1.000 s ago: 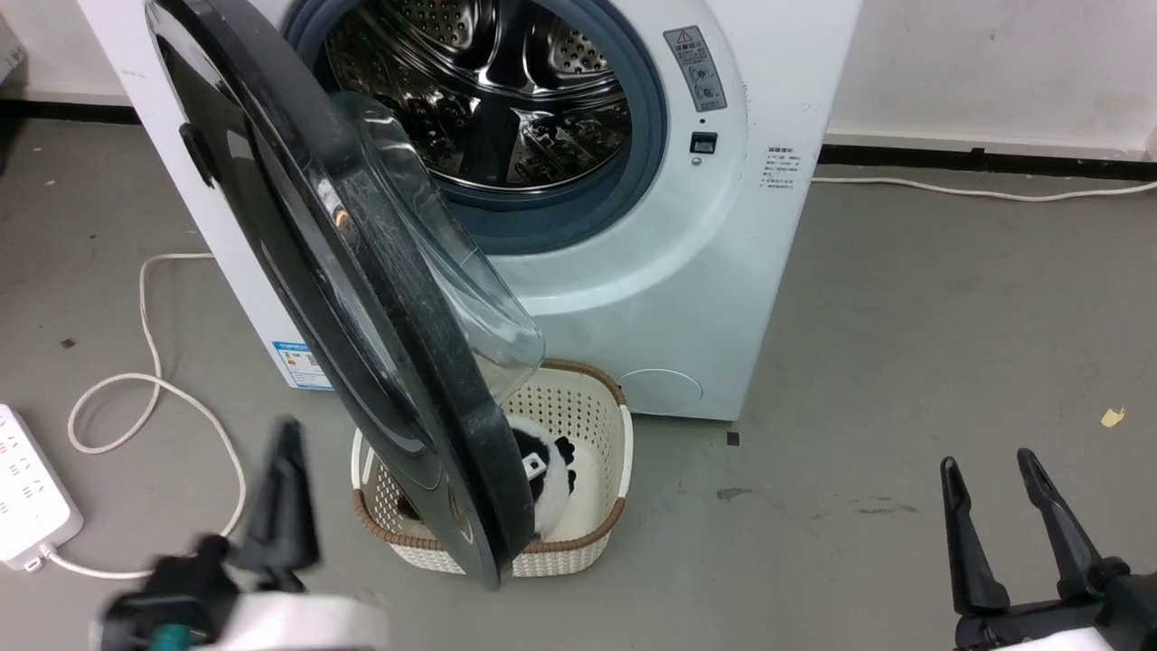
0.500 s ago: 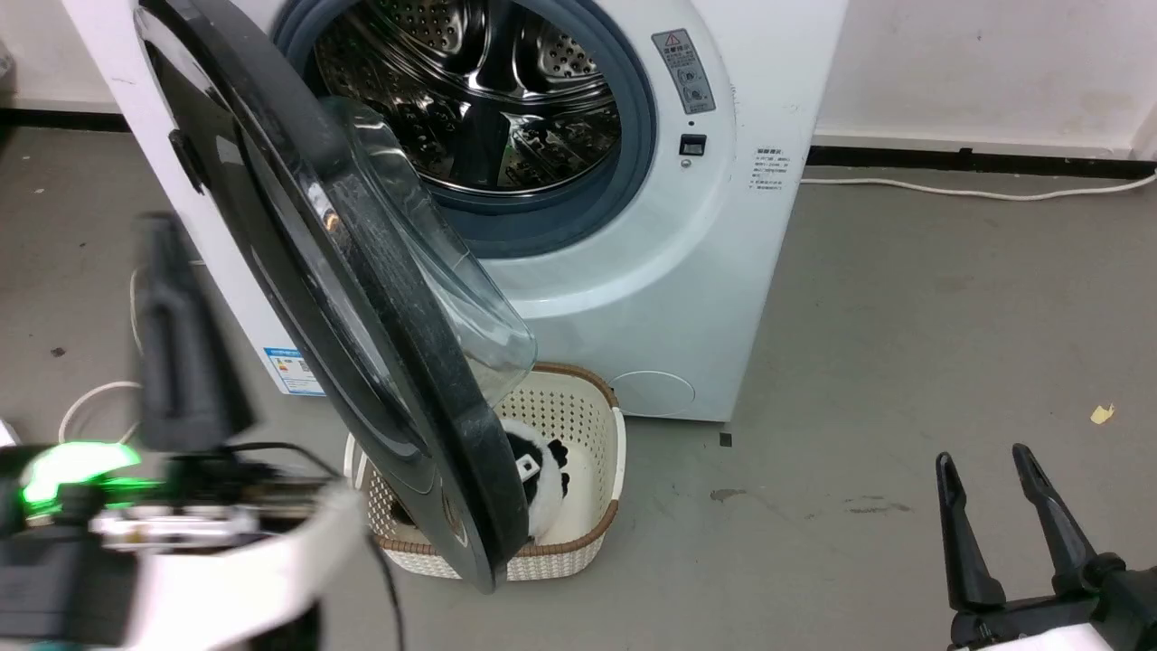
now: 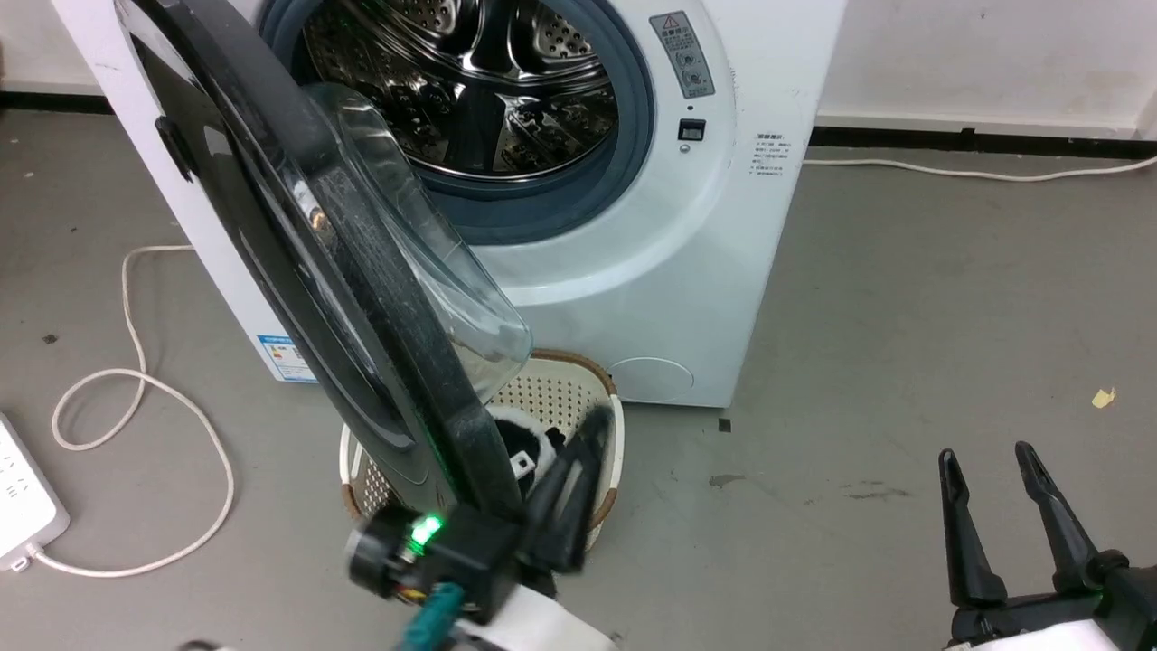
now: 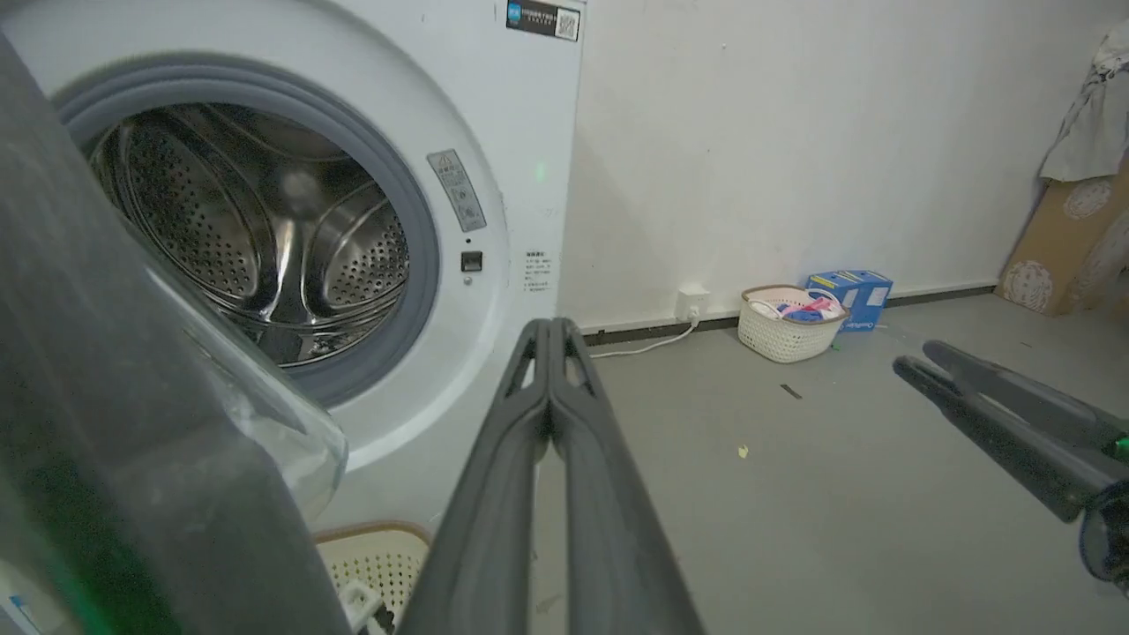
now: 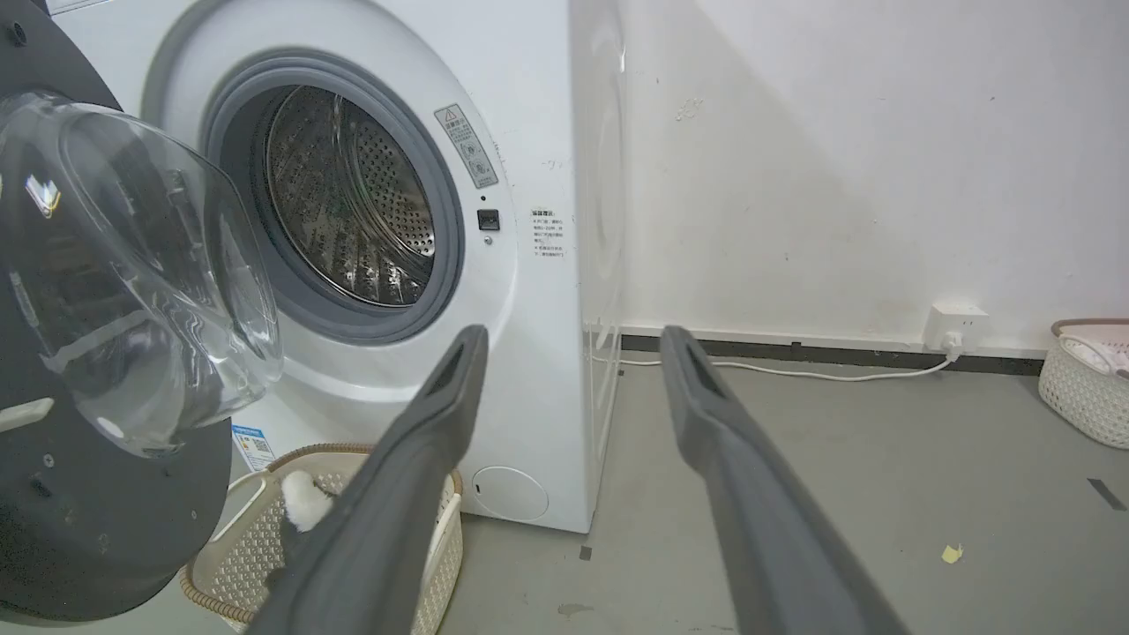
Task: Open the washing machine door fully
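Observation:
The washing machine stands white with its steel drum exposed. Its door, black-rimmed with a bulging clear window, hangs from the left hinge and points roughly straight out at me, edge-on. My left gripper is low, just right of the door's bottom edge, blurred, over the basket. In the left wrist view its fingers are pressed together, shut on nothing, with the door close on the left. My right gripper is open, far right over the floor, away from the door.
A cream basket with a black-and-white plush sits on the floor under the door. A power strip and looping cable lie to the left. A second basket and blue box stand by the wall.
My left arm has swung from the door's left outer side, under it, to its right inner side near the bottom edge. The camera shifted slightly. The door and right gripper stay put.

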